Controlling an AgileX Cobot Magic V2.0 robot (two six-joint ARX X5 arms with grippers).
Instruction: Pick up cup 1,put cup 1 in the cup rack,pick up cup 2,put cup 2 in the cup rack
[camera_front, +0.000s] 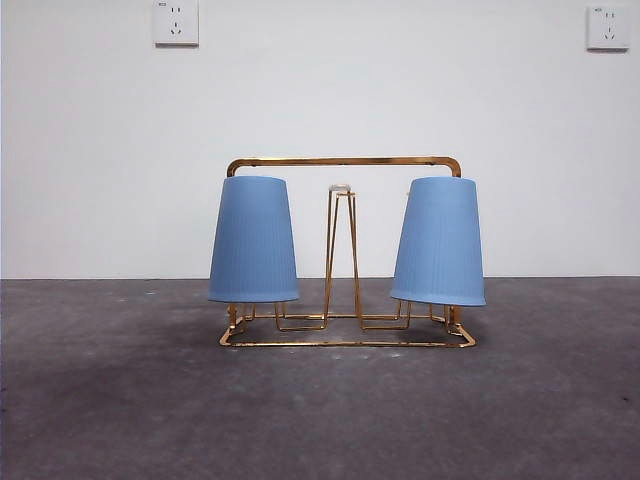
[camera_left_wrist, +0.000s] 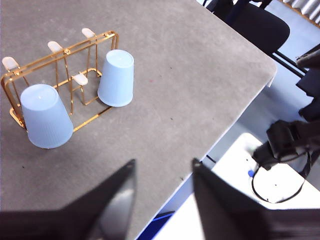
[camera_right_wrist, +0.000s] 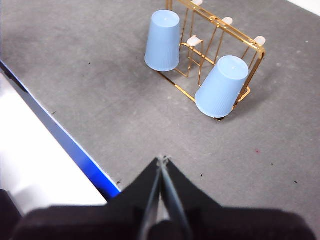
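table (camera_front: 100, 400) carries the cup rack (camera_front: 343, 161) at its middle, with cup 1 (camera_front: 253, 240) and cup 2 (camera_front: 439, 242) both upended on pegs, so nothing seems left. left gripper (camera_left_wrist: 162, 175) hangs spread and empty, right gripper (camera_right_wrist: 162, 165) pinched closed, both well apart from the rack.

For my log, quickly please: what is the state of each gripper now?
Left gripper: fingers open, holding nothing.
Right gripper: fingers closed, holding nothing.

both blue cups (camera_front: 253, 240) hide the cup rack (camera_front: 344, 161) pegs they sit on.
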